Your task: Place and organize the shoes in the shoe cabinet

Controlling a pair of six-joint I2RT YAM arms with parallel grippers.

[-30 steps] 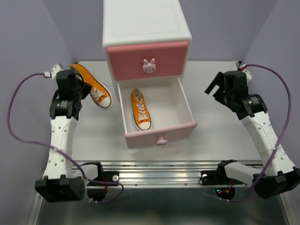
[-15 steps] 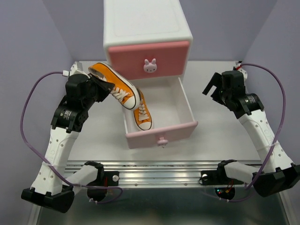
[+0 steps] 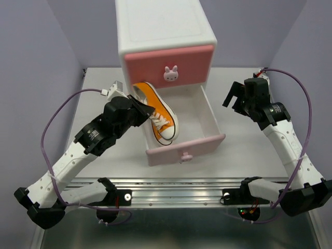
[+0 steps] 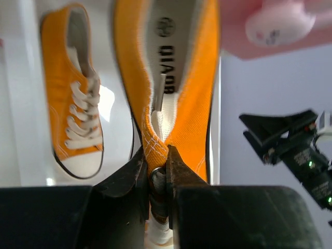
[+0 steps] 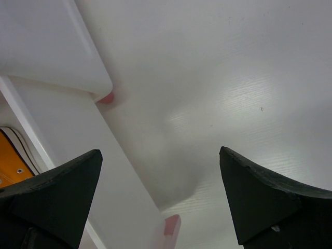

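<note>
The shoe cabinet (image 3: 166, 31) stands at the back centre, its deeper pink upper drawer (image 3: 166, 65) shut and its pale pink lower drawer (image 3: 207, 116) pulled open. My left gripper (image 3: 139, 111) is shut on the upper edge of an orange shoe (image 3: 155, 111), near an eyelet, and holds it tilted over the open drawer. In the left wrist view the gripper (image 4: 155, 161) pinches this shoe (image 4: 187, 104), and the second orange shoe (image 4: 72, 104) lies in the drawer below. My right gripper (image 3: 236, 96) is open and empty, right of the drawer. The white shoes are out of view.
The right wrist view shows the drawer's side wall (image 5: 129, 171), the cabinet's corner (image 5: 52, 46) and bare table (image 5: 233, 78) between the open fingers (image 5: 270, 197). The upper drawer's bunny knob (image 4: 280, 23) is just above the held shoe.
My left arm has carried the orange shoe from the back left of the table to above the open drawer. The cabinet and drawer have shifted slightly right. The right arm barely moved.
</note>
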